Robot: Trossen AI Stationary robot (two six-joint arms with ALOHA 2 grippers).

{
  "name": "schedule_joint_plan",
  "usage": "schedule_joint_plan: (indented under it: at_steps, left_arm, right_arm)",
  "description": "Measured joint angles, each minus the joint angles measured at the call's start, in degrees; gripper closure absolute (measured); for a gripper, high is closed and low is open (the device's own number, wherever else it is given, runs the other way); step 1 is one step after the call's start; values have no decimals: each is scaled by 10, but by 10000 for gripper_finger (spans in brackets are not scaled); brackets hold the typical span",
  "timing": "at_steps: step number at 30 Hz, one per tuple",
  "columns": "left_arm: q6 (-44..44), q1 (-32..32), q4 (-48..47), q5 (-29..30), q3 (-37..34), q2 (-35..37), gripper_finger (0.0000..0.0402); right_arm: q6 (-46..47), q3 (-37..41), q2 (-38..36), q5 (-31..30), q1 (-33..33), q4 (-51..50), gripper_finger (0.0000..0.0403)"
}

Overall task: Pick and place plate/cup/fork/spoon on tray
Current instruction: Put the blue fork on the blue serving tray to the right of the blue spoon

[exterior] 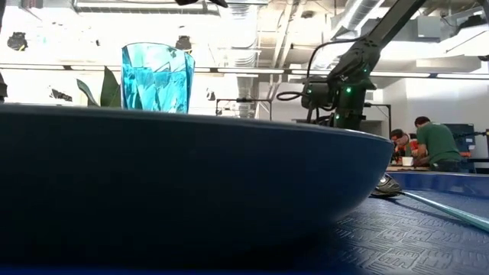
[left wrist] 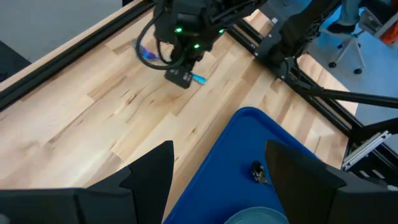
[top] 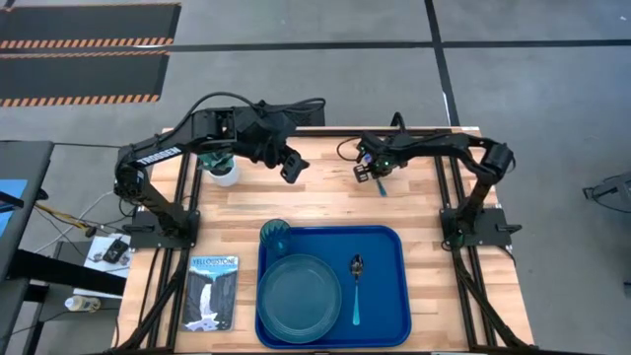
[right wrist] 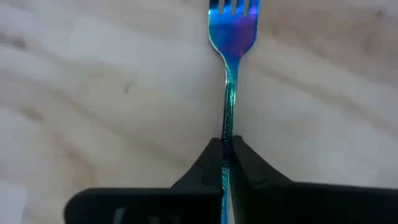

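Note:
The blue tray (top: 389, 316) lies at the table's near middle. On it stand the teal plate (top: 299, 293) and the teal cup (top: 275, 236), and the spoon (top: 356, 286) lies right of the plate. The low view shows the plate's rim (exterior: 191, 176), the cup (exterior: 157, 76) and the spoon (exterior: 390, 187). My right gripper (top: 367, 171) is at the far right of the middle, shut on the fork (right wrist: 231, 74). My left gripper (top: 292, 166) hangs open and empty above the table, far of the tray (left wrist: 249, 143). My right gripper pinches the fork's blue handle (right wrist: 227, 138) between its two fingers, about midway along it. The fingers come from above and close on the handle's two sides. The tined head (right wrist: 234, 12) points away from the gripper, close over the wood; the handle's free end (top: 381, 186) sticks out behind.
A teal spiky plant in a white pot (top: 225, 170) stands at the far left under my left arm. A waterfall-picture booklet (top: 212, 291) lies left of the tray. Bare wood lies between the grippers and the tray. People sit far off in the room (exterior: 435, 141).

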State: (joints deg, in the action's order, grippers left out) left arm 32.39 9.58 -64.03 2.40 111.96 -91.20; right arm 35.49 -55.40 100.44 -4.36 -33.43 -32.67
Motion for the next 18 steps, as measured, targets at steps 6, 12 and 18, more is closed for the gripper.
schedule_joint_plan:
  at_steps: [6, 12, 18]
  left_arm:
    - [3, 0, -19, 21, 0, 0, 164]
    - [23, 0, -9, 55, -17, -1, 164]
    - [42, 0, 95, 73, -73, 1, 164]
  right_arm:
    - [-5, 3, -61, 13, 9, -21, 393]
    - [8, 2, -150, -1, 33, -43, 397]
    - [54, 1, -256, -21, 77, -56, 388]
